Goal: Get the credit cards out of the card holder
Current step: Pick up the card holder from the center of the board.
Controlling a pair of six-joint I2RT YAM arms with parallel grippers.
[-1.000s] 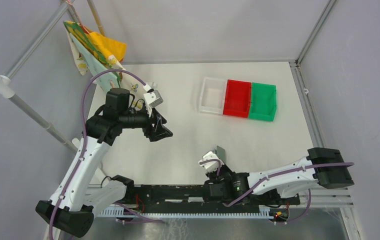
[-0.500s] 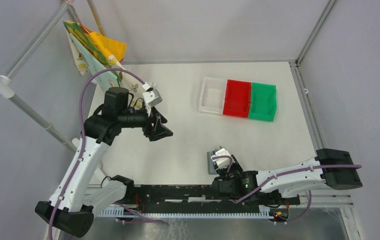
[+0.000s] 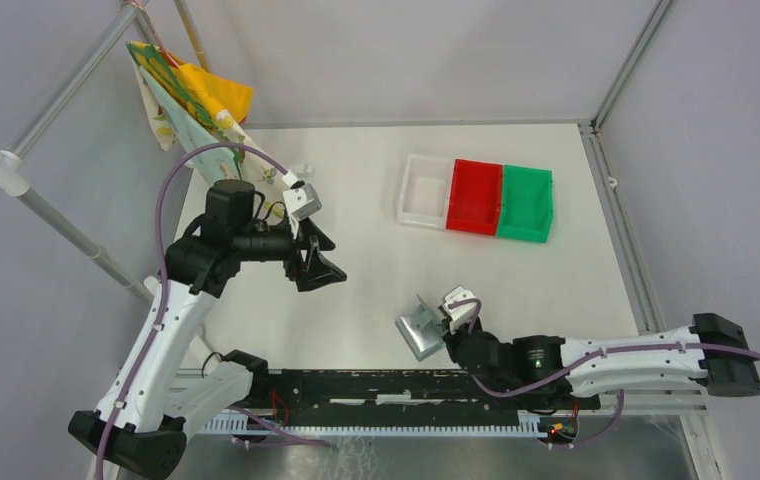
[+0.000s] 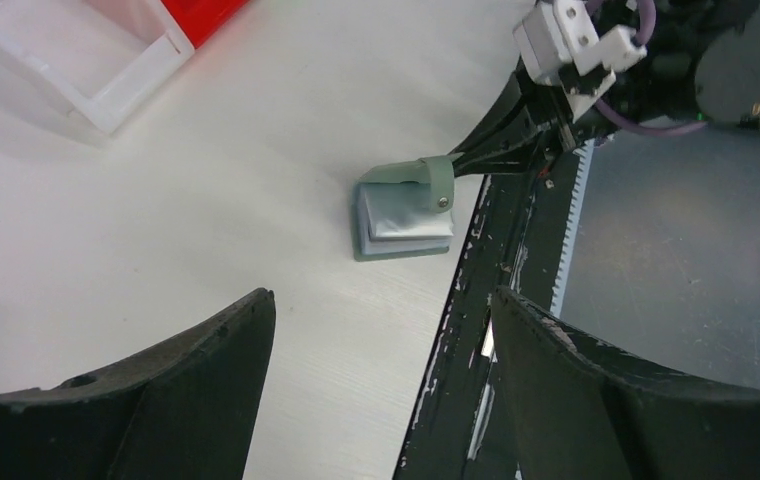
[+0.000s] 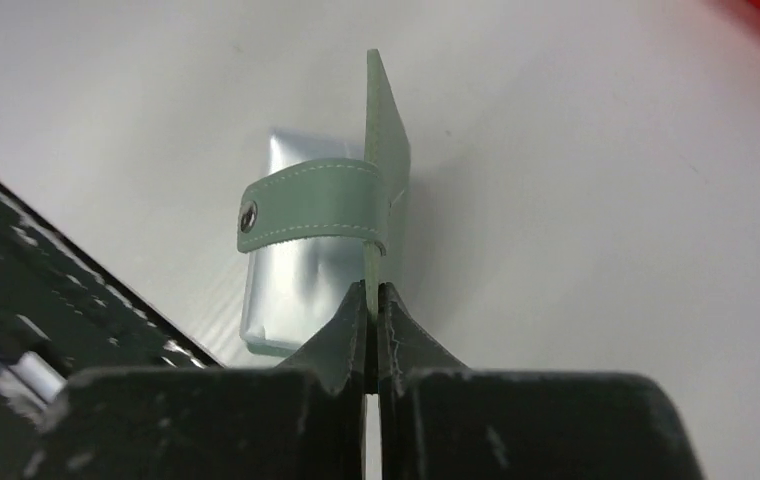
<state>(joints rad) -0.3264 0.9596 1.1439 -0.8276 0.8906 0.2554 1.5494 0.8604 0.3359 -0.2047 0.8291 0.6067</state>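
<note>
The card holder [image 5: 388, 160] is seen at the table's [image 3: 376, 270] 6 o'clock edge, its thin flap set upright and pinched tight between the right gripper's [image 5: 368, 305] fingertips. The left gripper [image 4: 378, 310] is poised over 9 o'clock, spread wide and empty. A silvery face, likely the holder's metal card [image 5: 291, 250] case, is exposed inside. The holder is judged light, soft and apt to slide; stiff, slick cards would best be taken by an exposed edge.

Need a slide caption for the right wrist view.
Right hand pinches the open card holder by its upright flap, snap strap draped over the silvery inside, on the table.
</note>
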